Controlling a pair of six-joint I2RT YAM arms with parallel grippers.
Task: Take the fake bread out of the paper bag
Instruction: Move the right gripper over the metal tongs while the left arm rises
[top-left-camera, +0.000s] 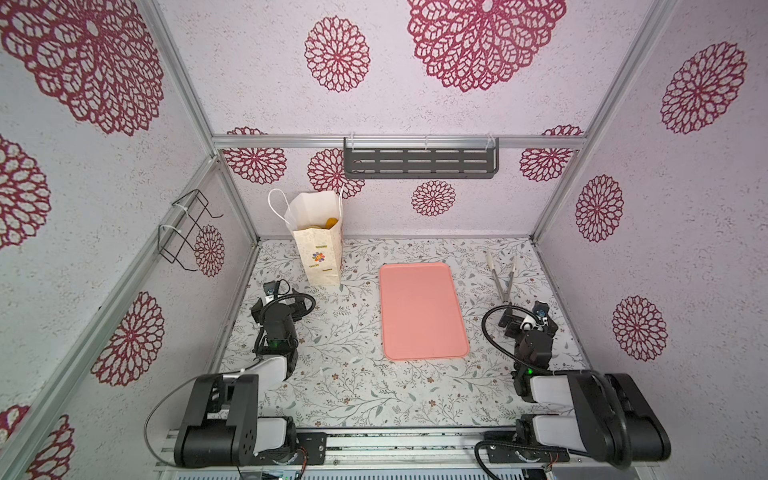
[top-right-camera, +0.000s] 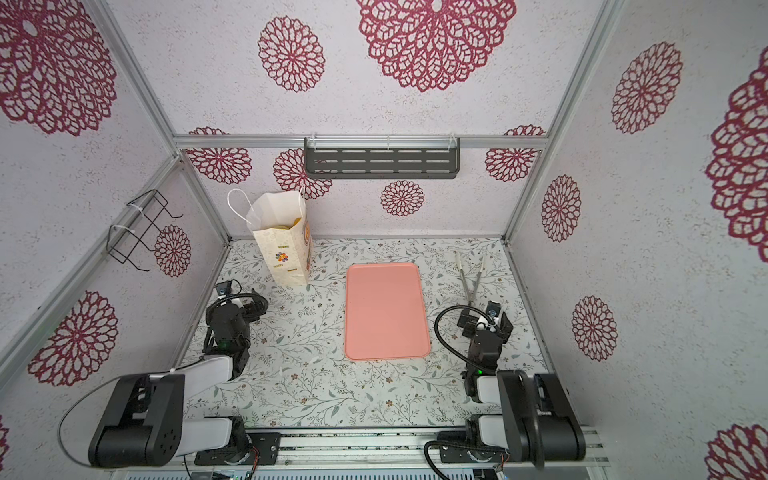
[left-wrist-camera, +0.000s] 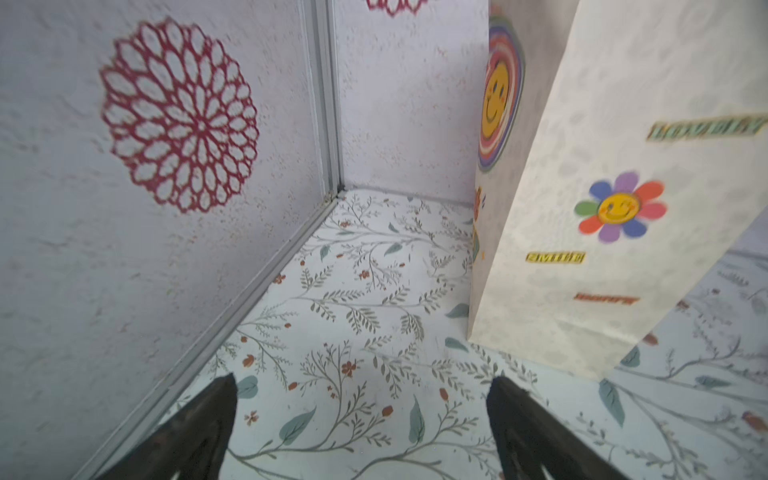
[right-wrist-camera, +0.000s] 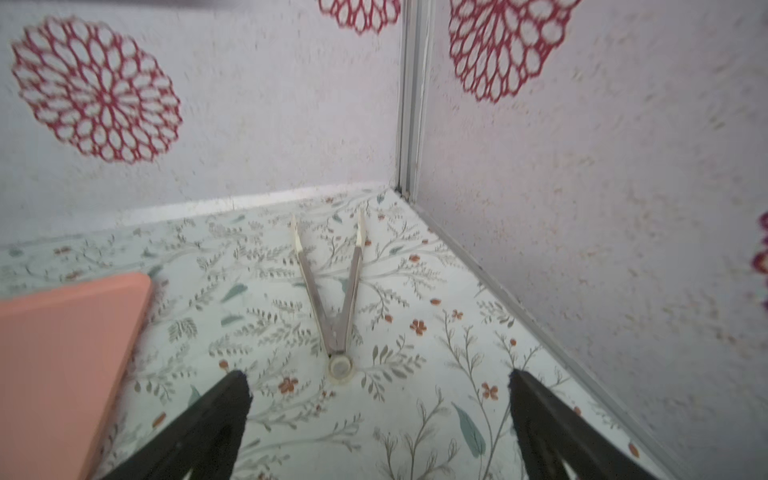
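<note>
Fake bread (top-left-camera: 330, 223) sits inside upright paper bag (top-left-camera: 320, 259).

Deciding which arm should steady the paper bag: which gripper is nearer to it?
Left. The left gripper hangs open just short of the paper bag, near its base; the right gripper is beyond the pink tray, open, facing the tongs.

Left gripper (left-wrist-camera: 361, 378) jaws spread wide, empty — right gripper (right-wrist-camera: 376, 373) likewise
</note>
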